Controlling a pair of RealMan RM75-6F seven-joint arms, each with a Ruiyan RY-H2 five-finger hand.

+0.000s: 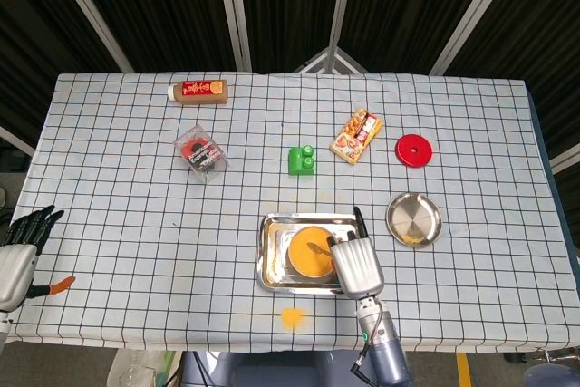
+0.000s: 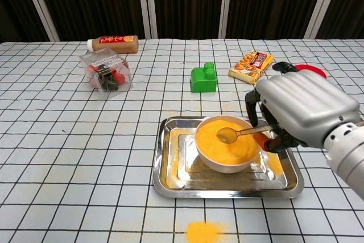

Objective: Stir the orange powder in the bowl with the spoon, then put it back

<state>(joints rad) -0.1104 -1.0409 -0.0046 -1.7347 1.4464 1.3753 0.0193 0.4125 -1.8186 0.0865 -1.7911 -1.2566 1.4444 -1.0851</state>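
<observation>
One hand is doing the work: the right hand (image 2: pixel 298 112) is pinching the handle of the slim clear plastic spoon (image 2: pixel 236 134), fingers curled in around it, with the spoon's scoop sitting on the orange powder (image 2: pixel 224 140) inside the white round bowl (image 2: pixel 225 163). That bowl is resting in the shiny rectangular metal tray (image 2: pixel 170 180), which is lying near the front edge of the checked tablecloth (image 2: pixel 68 157), a little right of centre. The left hand (image 1: pixel 20 246) is hanging off the front left corner, holding nothing, fingers extended and only slightly spread. In my judgement the stirring is under way, and the main risk is powder going over the rim: the bowl is looking well filled, loose orange powder is already lying in the tray and in a small orange patch (image 2: pixel 203 231) on the cloth by the front edge, so a fast or wide sweep would be throwing out more. Pushing the spoon sideways against the wall could also be sliding the bowl inside the tray. The chest view is showing the grip on the handle, which the head view is hiding beneath the hand's back; only the head view is showing the left hand and the round metal dish (image 1: pixel 413 219) towards the right edge
</observation>
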